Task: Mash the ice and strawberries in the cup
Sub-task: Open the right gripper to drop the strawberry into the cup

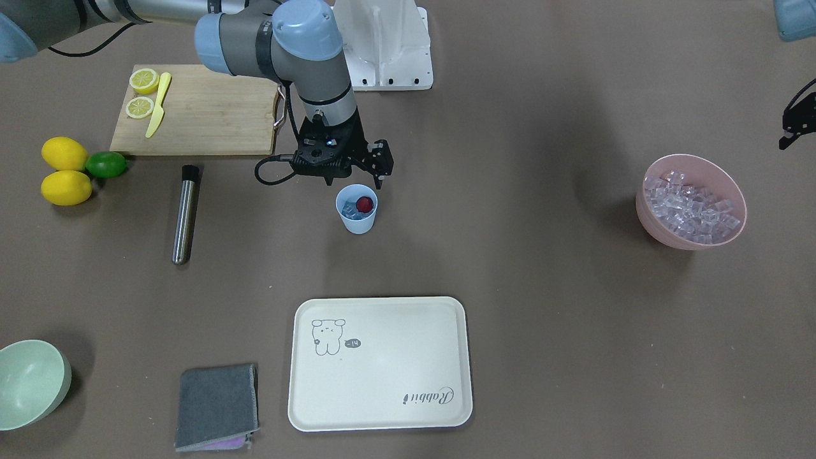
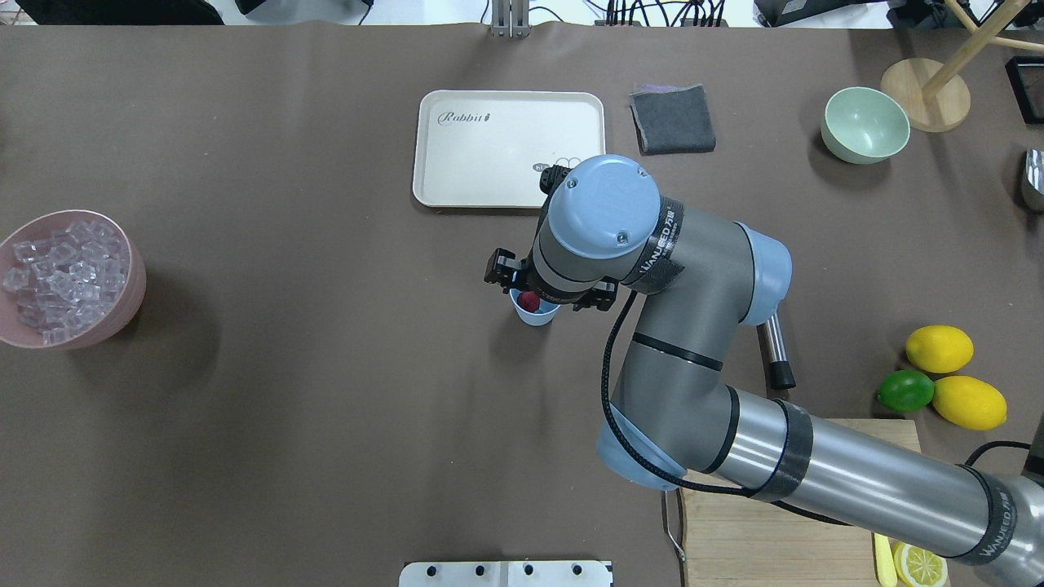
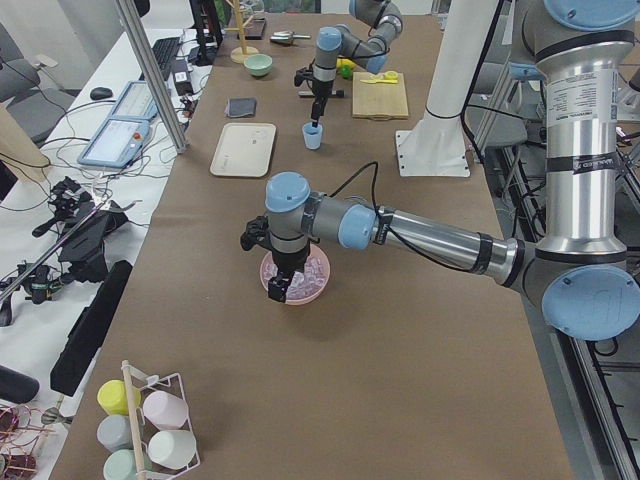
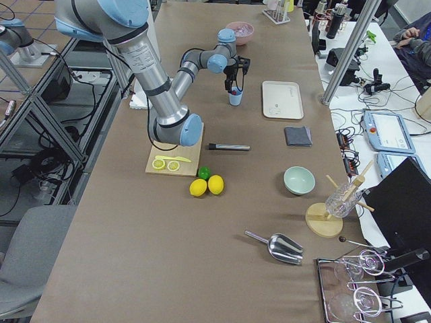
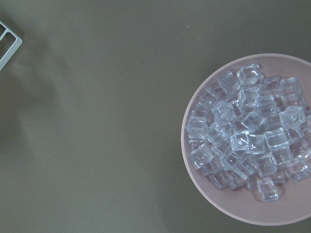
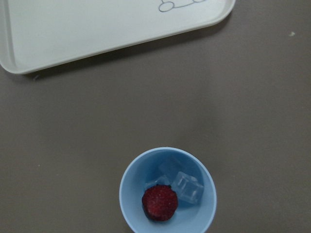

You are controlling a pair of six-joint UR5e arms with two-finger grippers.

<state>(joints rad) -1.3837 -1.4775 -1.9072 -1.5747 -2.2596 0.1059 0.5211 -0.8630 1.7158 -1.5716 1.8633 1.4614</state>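
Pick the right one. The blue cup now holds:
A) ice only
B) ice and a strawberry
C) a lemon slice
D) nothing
B: the right wrist view looks straight into the cup, where a red strawberry lies next to clear ice.

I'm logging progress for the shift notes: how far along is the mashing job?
Loaded: the strawberry and a few ice cubes sit whole in the cup. In hand: the right gripper hovers over the cup. Left: the steel muddler lies untouched on the table, so no mashing yet.
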